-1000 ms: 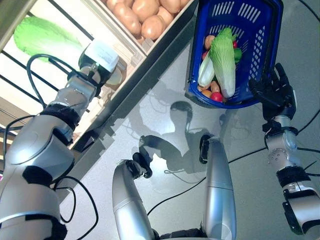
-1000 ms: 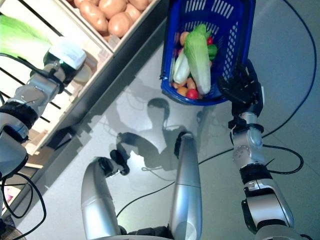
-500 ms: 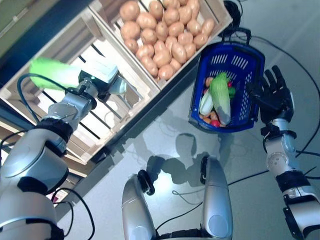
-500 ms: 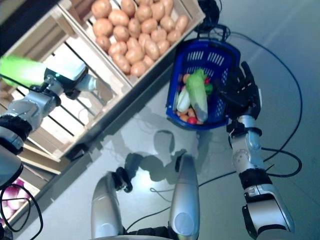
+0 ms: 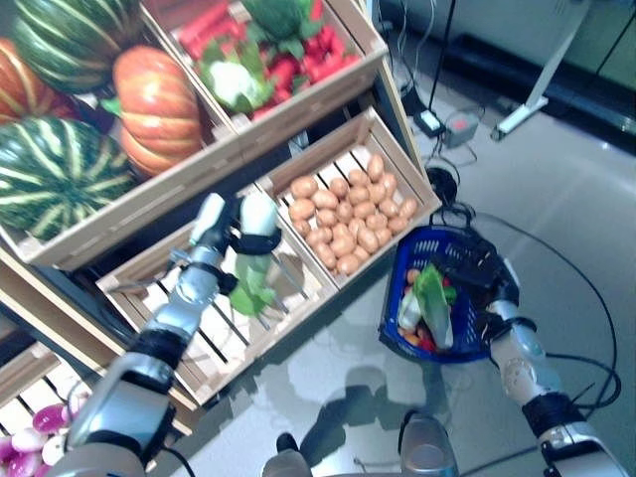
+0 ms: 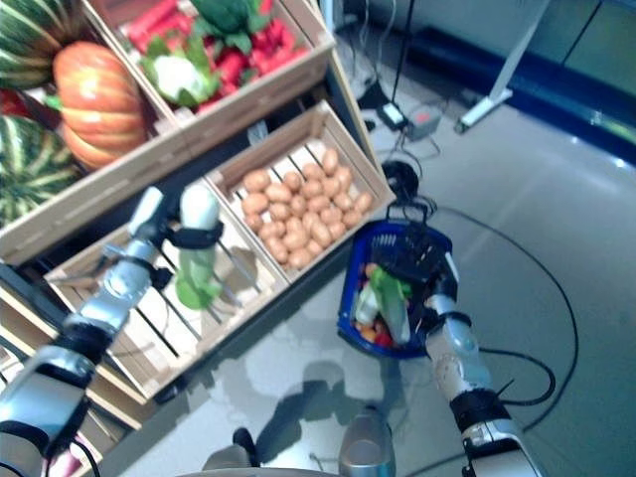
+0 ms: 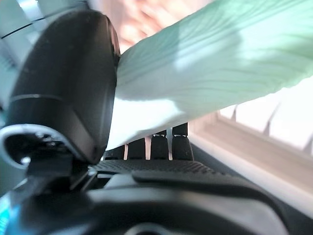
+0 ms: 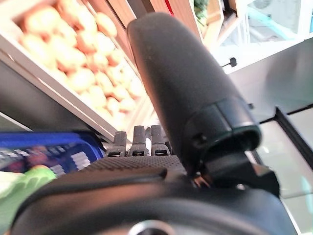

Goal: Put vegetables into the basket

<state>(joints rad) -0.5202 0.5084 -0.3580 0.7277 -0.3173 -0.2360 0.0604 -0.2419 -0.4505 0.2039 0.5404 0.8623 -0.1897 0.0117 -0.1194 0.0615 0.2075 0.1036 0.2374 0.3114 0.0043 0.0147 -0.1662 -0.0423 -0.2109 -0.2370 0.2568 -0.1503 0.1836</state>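
My left hand [image 5: 241, 231] is shut on a pale green leafy cabbage [image 5: 253, 285] and holds it over the lower left wooden crate [image 5: 149, 280] of the stand. In the left wrist view the thumb [image 7: 63, 88] and fingers [image 7: 161, 146] pinch the cabbage's white stem end [image 7: 220, 63]. The blue plastic basket [image 5: 395, 298] stands on the floor by the stand. It holds another leafy cabbage [image 5: 433, 298] and small red and orange vegetables. My right hand [image 5: 479, 268] is open above the basket's far right rim, and also shows in the right wrist view [image 8: 186, 88].
The wooden stand [image 5: 238, 139] runs along the left, with a crate of potatoes [image 5: 343, 214] right beside the basket. Cables and a power block [image 5: 433, 121] lie on the grey floor behind the basket. A white frame leg [image 5: 542, 89] stands at the back right.
The camera has tilted up, so the whole picture shifted toward the stand. My left hand has taken hold of the cabbage and lifted it from the crate. My right hand has risen above the basket.
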